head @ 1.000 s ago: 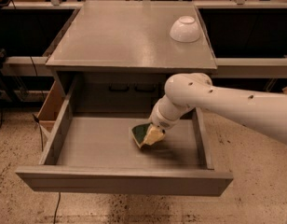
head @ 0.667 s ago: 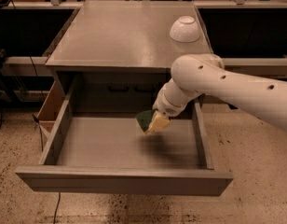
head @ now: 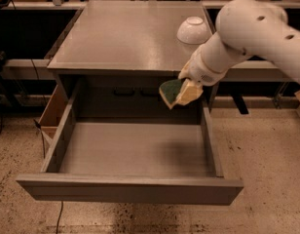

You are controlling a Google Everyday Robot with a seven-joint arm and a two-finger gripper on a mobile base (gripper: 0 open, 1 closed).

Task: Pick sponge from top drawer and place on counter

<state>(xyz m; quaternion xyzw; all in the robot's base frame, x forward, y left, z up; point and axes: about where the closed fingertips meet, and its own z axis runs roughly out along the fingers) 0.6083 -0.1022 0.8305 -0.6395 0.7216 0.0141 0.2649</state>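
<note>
My gripper (head: 181, 91) is shut on the sponge (head: 170, 90), whose dark green top and pale yellow edge show. It holds the sponge in the air above the back right of the open top drawer (head: 133, 150), just below the front edge of the counter (head: 121, 38). The white arm reaches in from the upper right. The drawer is pulled fully out and its floor is bare.
A white bowl (head: 193, 30) sits upside down at the back right of the counter, close to the arm. A cardboard box (head: 53, 112) stands left of the drawer. Speckled floor lies around the cabinet, with dark shelving behind.
The gripper has lifted the sponge from the drawer floor, up and to the right, to about the level of the counter's front edge.
</note>
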